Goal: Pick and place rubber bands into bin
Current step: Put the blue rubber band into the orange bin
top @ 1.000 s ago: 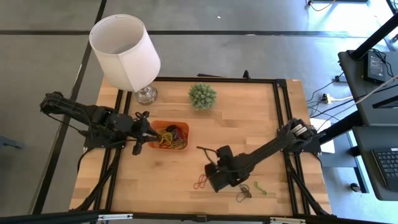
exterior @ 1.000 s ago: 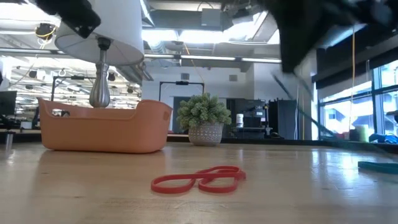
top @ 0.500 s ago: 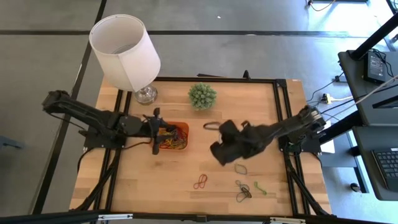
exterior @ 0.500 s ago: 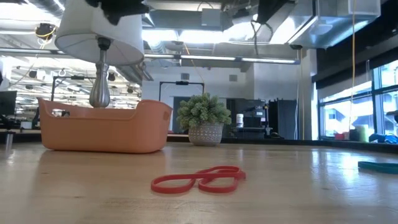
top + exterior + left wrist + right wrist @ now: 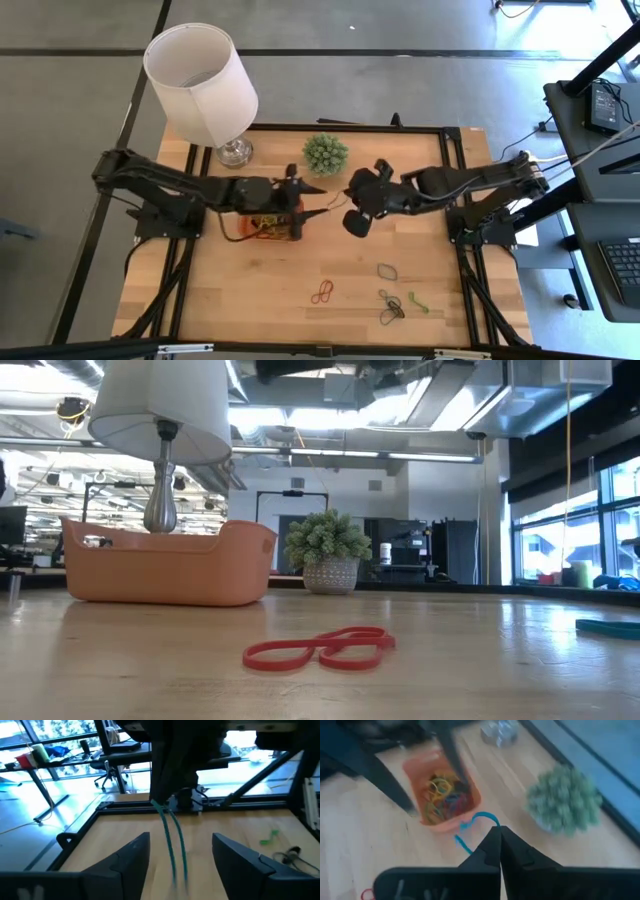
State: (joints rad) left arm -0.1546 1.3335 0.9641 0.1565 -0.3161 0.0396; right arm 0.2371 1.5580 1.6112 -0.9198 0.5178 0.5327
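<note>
Lamp (image 5: 201,80): white shade, standing at the table's far left corner.
Left gripper (image 5: 310,200): reaching right over the bin, fingers half open with the blue-green band between them.
Bin (image 5: 268,228): orange, left of centre, mostly under the left arm; a tangle of coloured bands lies inside it (image 5: 442,800).
Plant (image 5: 326,153): small and green, at the far edge near the middle.
Right gripper (image 5: 349,205): raised right of the bin, fingers pinched together on a blue-green band (image 5: 472,827) that dangles from the tips.
Loose rubber bands: a red one (image 5: 322,292) near the front edge, a dark one (image 5: 387,270), and a dark and green cluster (image 5: 400,305) to its right.
</note>
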